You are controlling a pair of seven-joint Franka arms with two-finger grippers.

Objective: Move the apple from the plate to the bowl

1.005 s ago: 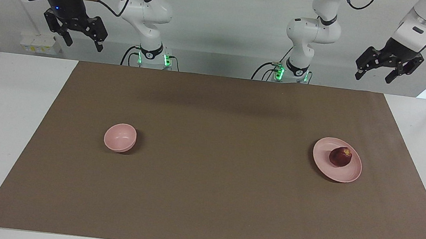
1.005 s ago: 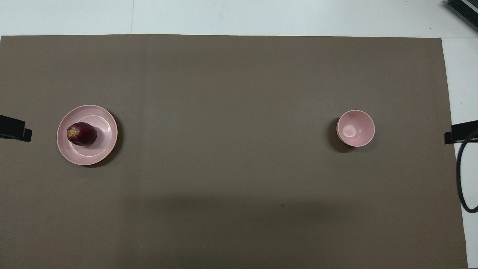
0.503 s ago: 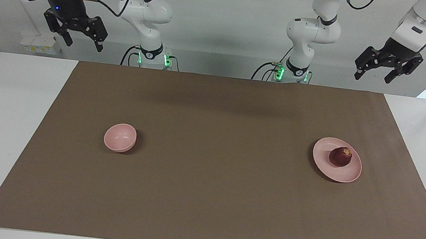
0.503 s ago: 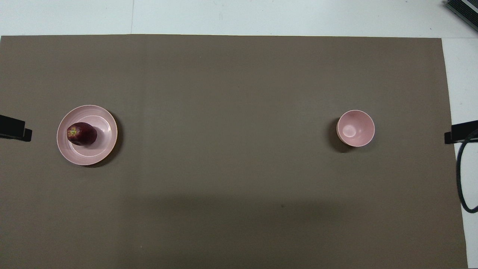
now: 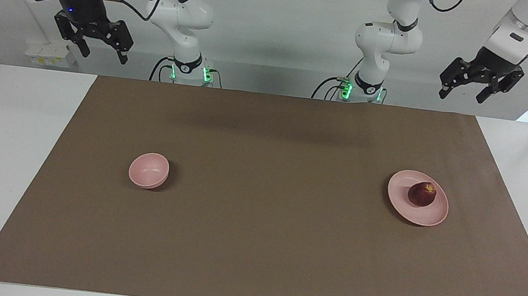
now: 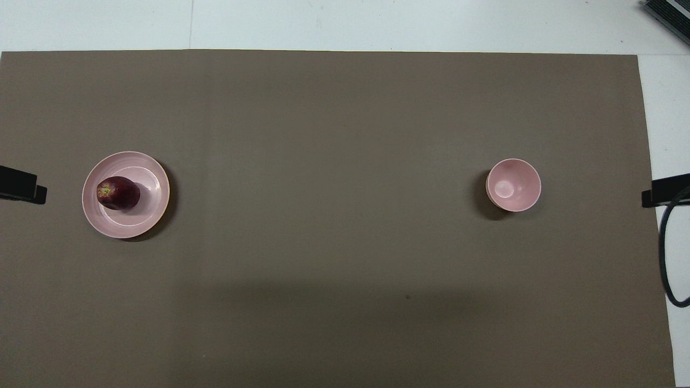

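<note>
Resting on the pink plate (image 5: 403, 202) at the left arm's end: dark red apple (image 5: 421, 194). Pink bowl (image 5: 149, 170), right arm's end. Left gripper (image 5: 463, 96) and right gripper (image 5: 103, 56): raised, jaws wide, holding nothing.

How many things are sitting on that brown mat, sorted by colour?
Pale pink: 2, the plate and the bowl
Dark red: 1, the apple, lying on the plate
Total: 3

A white table (image 5: 9, 141) carries a brown mat (image 5: 265, 226), with a plate (image 5: 426, 215) and bowl (image 5: 149, 170) well apart on it
</note>
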